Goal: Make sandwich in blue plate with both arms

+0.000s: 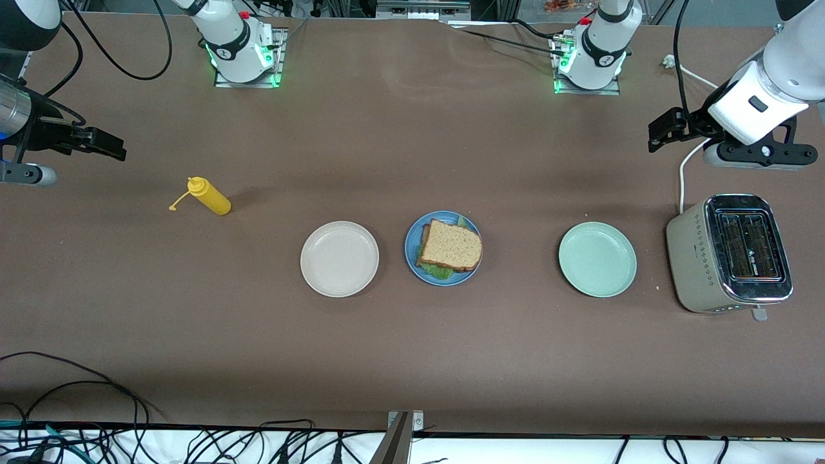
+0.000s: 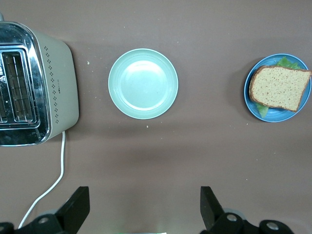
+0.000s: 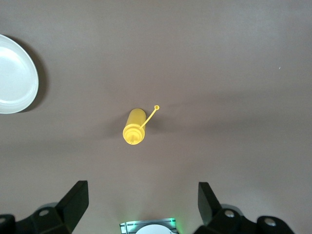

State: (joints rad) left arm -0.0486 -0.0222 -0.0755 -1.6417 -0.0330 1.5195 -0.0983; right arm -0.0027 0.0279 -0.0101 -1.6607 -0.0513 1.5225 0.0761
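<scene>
Left gripper (image 2: 142, 209) jaws wide, empty, hanging over bare table just by the toaster (image 1: 728, 252); right gripper (image 3: 141, 207) likewise spread and empty, over the table near the yellow squeeze bottle (image 1: 210, 196), well apart from the blue plate (image 1: 412, 254). Sandwich (image 1: 451, 245) sits assembled on the blue plate, between the cream plate (image 1: 339, 258) and pale green plate (image 1: 597, 259), lettuce peeking out under the top slice. Risk, as I judge it: the top slice looks slightly skewed, so any further nudge could slide it off the lettuce.

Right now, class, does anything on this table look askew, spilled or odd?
Little stands out. The sandwich sits slightly skewed on the blue plate, lettuce poking out. The yellow bottle has its cap off, dangling. Both grippers, left and right, hang open.
</scene>
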